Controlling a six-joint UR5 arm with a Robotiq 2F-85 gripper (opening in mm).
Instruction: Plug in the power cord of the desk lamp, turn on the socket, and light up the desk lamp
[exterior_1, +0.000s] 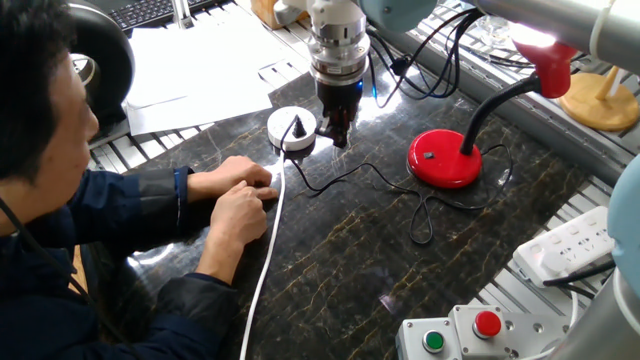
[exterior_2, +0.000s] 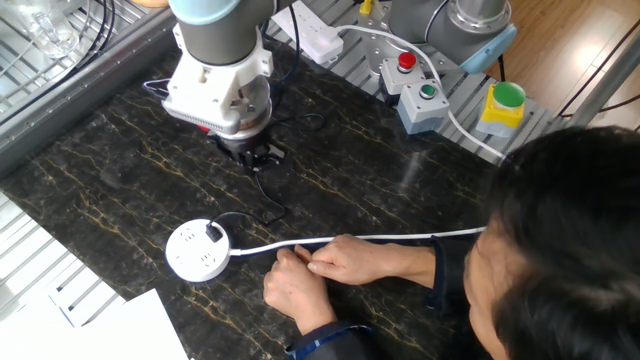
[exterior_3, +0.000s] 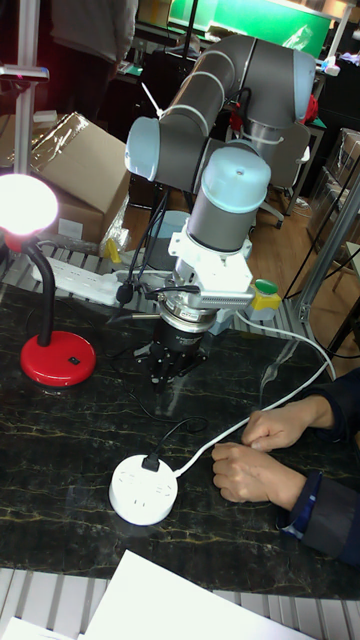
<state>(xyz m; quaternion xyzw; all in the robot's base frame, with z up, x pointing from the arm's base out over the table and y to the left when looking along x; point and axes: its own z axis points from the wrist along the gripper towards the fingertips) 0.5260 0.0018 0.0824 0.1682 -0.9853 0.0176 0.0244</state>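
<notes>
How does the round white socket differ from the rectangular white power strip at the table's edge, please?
The socket is a round puck lying on the dark tabletop; the power strip is long, rectangular and sits off its edge. The socket has a black plug in it; the strip has black cables plugged in too. Both are white.

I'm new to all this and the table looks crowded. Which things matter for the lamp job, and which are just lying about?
For the job:
desk lamp
power cord
socket
robot's hand

Lying about:
rectangular power strip
button box
papers
wooden stand
</notes>
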